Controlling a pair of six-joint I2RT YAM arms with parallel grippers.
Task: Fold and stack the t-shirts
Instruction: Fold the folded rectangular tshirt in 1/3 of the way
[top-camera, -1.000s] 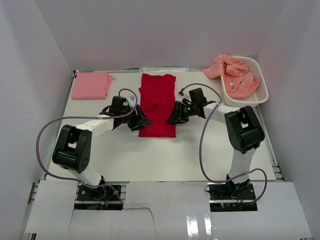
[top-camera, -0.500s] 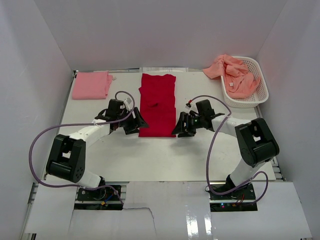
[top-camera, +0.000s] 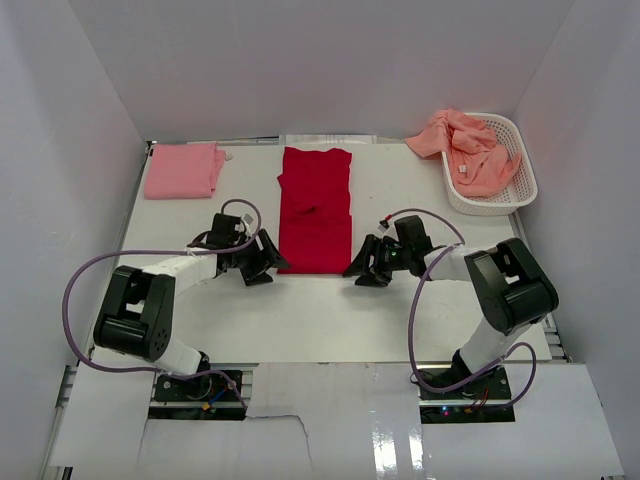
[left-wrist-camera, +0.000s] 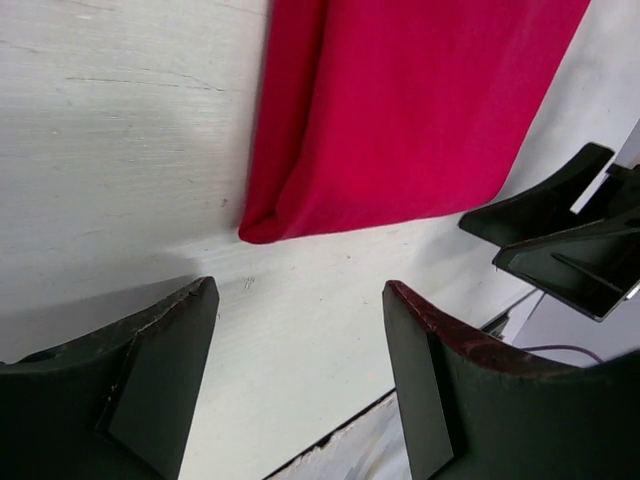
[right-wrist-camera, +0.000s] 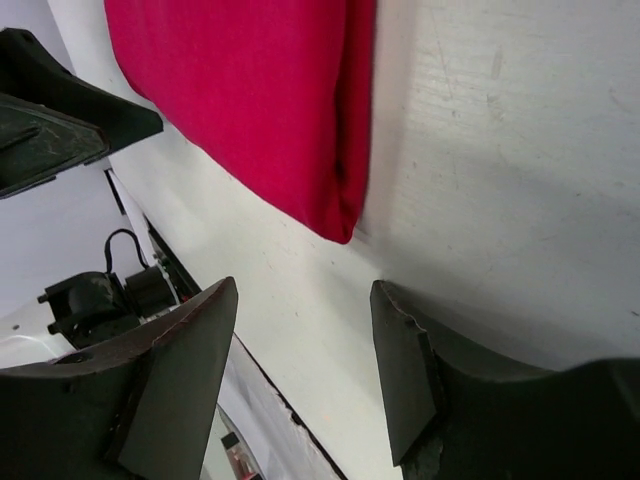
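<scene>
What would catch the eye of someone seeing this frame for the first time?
A bright red t-shirt, folded into a long strip, lies in the middle of the white table. The left gripper and the right gripper sit open at its near corners. A folded pink t-shirt lies at the far left, and salmon t-shirts spill out of a white basket at the far right.

Bright red t-shirt (top-camera: 316, 210), pink t-shirt (top-camera: 183, 170), white basket (top-camera: 522, 185).
</scene>
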